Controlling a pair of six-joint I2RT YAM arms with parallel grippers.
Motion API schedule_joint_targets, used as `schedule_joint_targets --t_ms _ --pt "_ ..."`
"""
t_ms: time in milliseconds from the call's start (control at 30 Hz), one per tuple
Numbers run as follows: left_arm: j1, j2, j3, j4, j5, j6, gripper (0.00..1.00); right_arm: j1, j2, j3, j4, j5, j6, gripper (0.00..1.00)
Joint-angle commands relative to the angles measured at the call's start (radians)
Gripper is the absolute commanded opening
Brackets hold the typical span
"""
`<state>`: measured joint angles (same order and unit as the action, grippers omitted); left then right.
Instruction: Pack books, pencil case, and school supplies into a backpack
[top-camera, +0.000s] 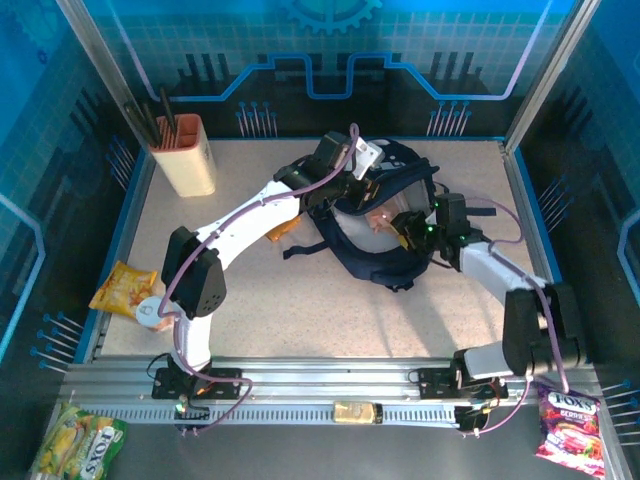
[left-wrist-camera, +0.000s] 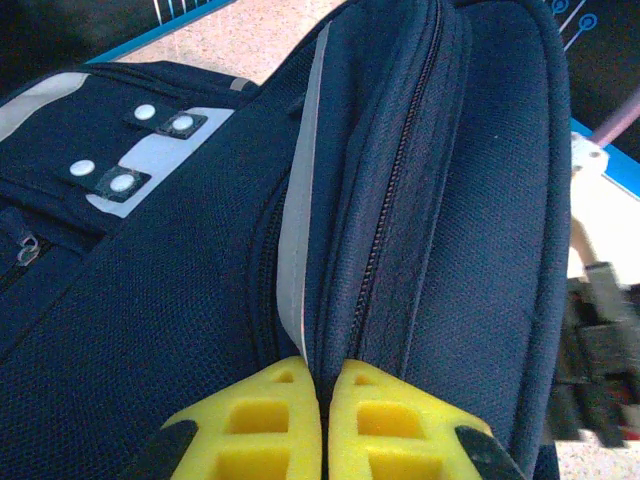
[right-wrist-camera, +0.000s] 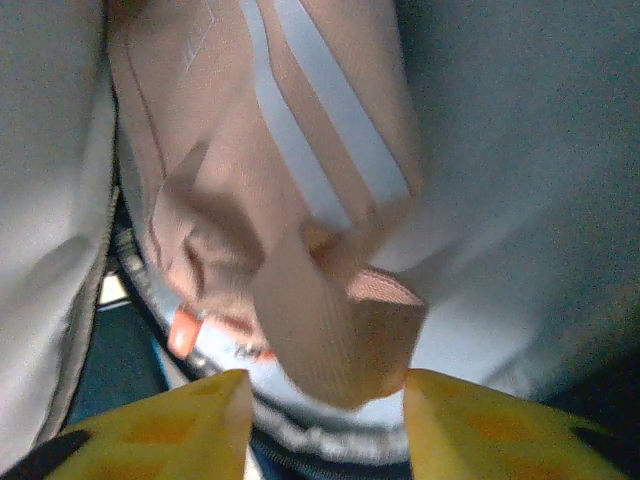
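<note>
Backpack packing is happening beyond mid-table, so I'll work outward from the rail. Down by the arm bases sit sweet bags, a red one at the right corner and a green one at the left, with a yellow snack packet at the table's left edge. None of that looks like school kit to me.

Further in, the navy bag lies slumped with both arms on it. The left gripper is pinched tight on a fold of backpack fabric right beside the zip and the pale stripe. The right gripper stands partly apart, with the end of a pink pencil case between its fingers, grey lining all round. Whether it actually squeezes the case, I cannot tell.

My worry is that thin pinch on the left. If the fold slips, the mouth could sag onto the case and block it. The case also looks only partway in, so a loose right grip might let it snag on the zip rim and slide out.

At the far left corner stands a beige pen holder.
</note>
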<state>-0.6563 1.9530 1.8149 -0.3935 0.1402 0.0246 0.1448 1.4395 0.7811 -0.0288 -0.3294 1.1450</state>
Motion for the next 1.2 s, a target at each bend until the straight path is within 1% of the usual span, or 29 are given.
schedule_joint_targets --t_ms 0,33,100,167,267,367,467,567,633,733,800,867,933,1000,1067,1167 --pt "0.004 -0.069 0.006 0.095 0.045 -0.015 0.00 0.019 0.094 0.087 0.069 0.063 -0.009 0.34" --pt "0.005 -0.069 0.006 0.092 0.045 -0.017 0.00 0.019 0.130 0.093 0.105 0.073 -0.007 0.31" --pt "0.005 -0.067 0.009 0.087 0.046 -0.020 0.00 0.016 0.194 0.147 0.147 0.087 -0.008 0.28" --pt "0.005 -0.066 0.009 0.082 0.043 -0.023 0.00 0.011 0.249 0.181 0.198 0.069 -0.015 0.26" --pt "0.005 -0.060 0.015 0.073 0.037 -0.028 0.00 0.008 0.287 0.200 0.252 0.050 -0.021 0.28" --pt "0.006 -0.048 0.024 0.065 0.028 -0.038 0.00 0.005 0.248 0.162 0.279 0.026 -0.027 0.36" --pt "0.006 -0.033 0.031 0.070 0.025 -0.053 0.00 0.000 0.135 0.068 0.247 0.029 -0.054 0.48" --pt "0.008 -0.010 0.045 0.063 0.021 -0.066 0.00 -0.009 -0.027 -0.018 0.104 0.062 -0.070 0.60" --pt "0.010 0.008 0.056 0.055 0.022 -0.073 0.00 -0.006 -0.148 -0.060 -0.016 0.122 -0.082 0.67" --pt "0.009 0.035 0.072 0.049 0.037 -0.082 0.00 -0.004 -0.315 -0.109 -0.183 0.233 -0.094 0.71" --pt "0.008 0.051 0.082 0.040 0.063 -0.083 0.00 -0.003 -0.423 -0.123 -0.295 0.322 -0.100 0.72" --pt "0.007 0.067 0.088 0.032 0.095 -0.085 0.00 -0.002 -0.509 -0.117 -0.374 0.381 -0.120 0.72" --pt "0.004 0.080 0.092 0.019 0.125 -0.097 0.10 0.001 -0.582 -0.093 -0.427 0.422 -0.146 0.71" --pt "0.005 0.083 0.096 -0.002 0.152 -0.122 0.23 0.003 -0.619 -0.050 -0.469 0.434 -0.168 0.71" --pt "0.008 0.064 0.076 0.000 0.176 -0.157 0.34 0.009 -0.628 -0.004 -0.495 0.435 -0.188 0.72" --pt "0.016 0.009 0.002 0.031 0.187 -0.218 0.47 0.024 -0.610 0.040 -0.488 0.427 -0.211 0.73"
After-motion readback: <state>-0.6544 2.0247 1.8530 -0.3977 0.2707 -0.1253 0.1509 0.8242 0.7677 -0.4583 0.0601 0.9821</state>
